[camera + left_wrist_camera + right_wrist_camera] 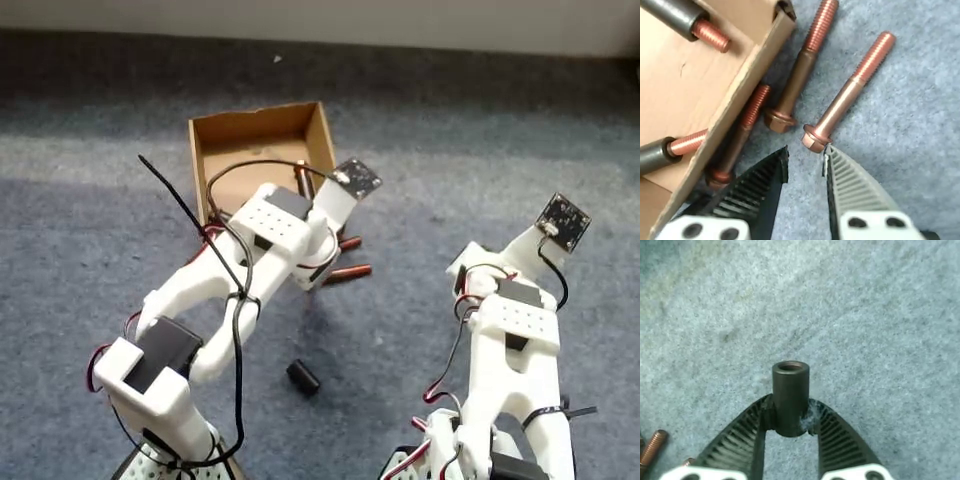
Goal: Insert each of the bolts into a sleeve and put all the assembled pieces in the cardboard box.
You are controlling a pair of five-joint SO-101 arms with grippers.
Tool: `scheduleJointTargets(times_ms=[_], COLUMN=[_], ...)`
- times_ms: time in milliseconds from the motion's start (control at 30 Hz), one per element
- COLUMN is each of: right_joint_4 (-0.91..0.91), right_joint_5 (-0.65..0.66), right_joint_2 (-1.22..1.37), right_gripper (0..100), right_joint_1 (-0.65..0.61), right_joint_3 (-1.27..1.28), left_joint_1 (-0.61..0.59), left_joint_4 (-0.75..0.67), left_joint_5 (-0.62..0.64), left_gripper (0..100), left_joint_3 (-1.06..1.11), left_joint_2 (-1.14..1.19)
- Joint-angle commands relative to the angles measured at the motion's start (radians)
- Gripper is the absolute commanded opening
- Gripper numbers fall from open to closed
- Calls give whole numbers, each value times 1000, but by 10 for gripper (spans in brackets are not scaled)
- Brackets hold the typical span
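My left gripper [805,156] is open just above the carpet, its fingertips on either side of the hex head of a copper bolt [850,90]. Two more bolts [799,70] [740,132] lie beside it, against the outer wall of the cardboard box [747,85]. Inside the box lie two bolts in dark sleeves [675,15] [655,155]. My right gripper [790,422] is shut on a dark sleeve [790,395], held upright with its bore facing up. A loose black sleeve [303,377] lies on the carpet between the arms.
The box [262,150] sits at the back left on grey carpet, with the left arm [250,260] stretched to its near right corner. Bolts [350,270] poke out beside that wrist. The right arm [515,340] stands at the right, with open carpet around it.
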Motion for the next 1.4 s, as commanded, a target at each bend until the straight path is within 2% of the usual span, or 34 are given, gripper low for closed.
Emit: scheduleJointTargets(times_ms=[0, 200, 267, 433, 733, 833, 1033, 1133, 1233, 1367], right_joint_4=[-19, -19, -19, -19, -19, -19, -19, -19, -19, -19], right_joint_5=[0, 0, 0, 0, 0, 0, 0, 0, 0, 0], right_joint_2=[-47, -47, -47, -47, -47, -47, -47, -47, -47, -47], right_gripper=[5, 5, 5, 5, 5, 5, 5, 5, 5, 5], right_joint_1=[4, 4, 4, 4, 4, 4, 4, 4, 4, 2], right_joint_3=[-53, -53, -53, -53, -51, -51, -50, -50, -51, -51], left_joint_1=[33, 30, 27, 15, -251, -302, -397, -418, -400, -312], left_joint_4=[14, 12, 6, -75, 51, 78, 84, 100, 152, 198], left_joint_5=[-8, -6, 37, 71, 46, -32, -40, -35, -23, 121], left_gripper=[133, 133, 136, 137, 133, 128, 95, 95, 97, 143], left_joint_3=[-47, -74, -76, -21, -12, 22, 62, 85, 134, 217], left_joint_2=[-44, -35, -31, 30, 67, 65, 59, -21, -194, -461])
